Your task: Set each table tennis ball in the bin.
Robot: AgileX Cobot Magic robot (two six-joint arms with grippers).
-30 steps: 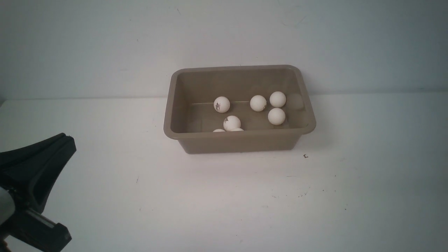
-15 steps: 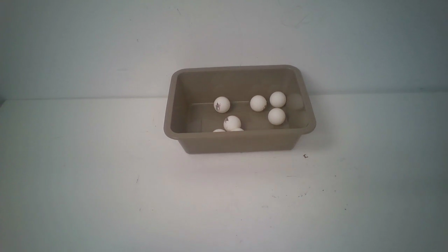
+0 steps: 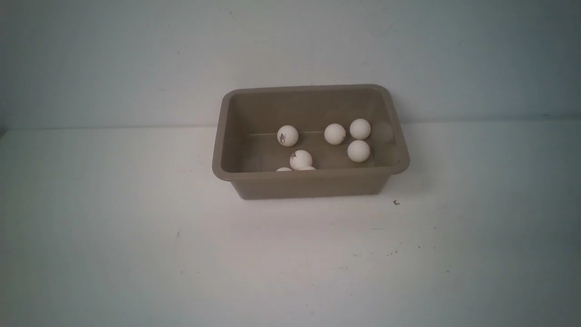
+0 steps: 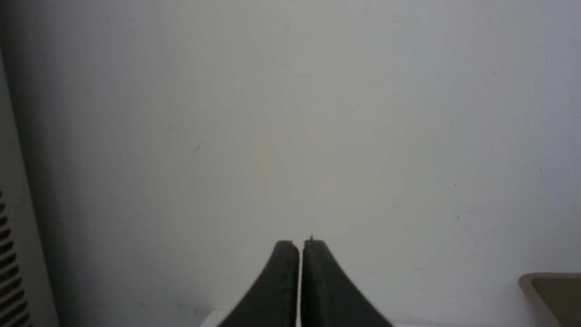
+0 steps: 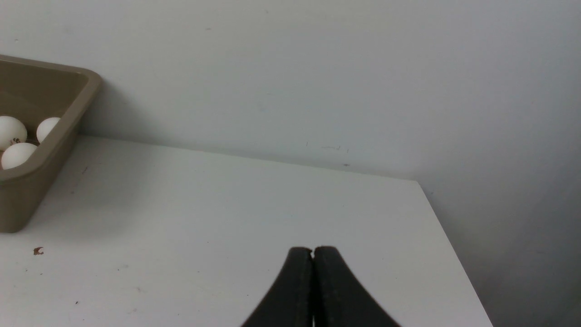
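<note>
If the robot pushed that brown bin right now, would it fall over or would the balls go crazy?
The bin probably wouldn't tip: it is low, wide and sits flat on the table. It would likely slide, since its walls look like smooth plastic. The table tennis balls inside lie loose and round, so they would probably roll and bump the walls.

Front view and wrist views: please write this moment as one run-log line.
balls: in bin | table: no ball seen | left gripper: shut, empty | right gripper: shut, empty

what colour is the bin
Grey-brown taupe bin, clearest in the front view.
</note>
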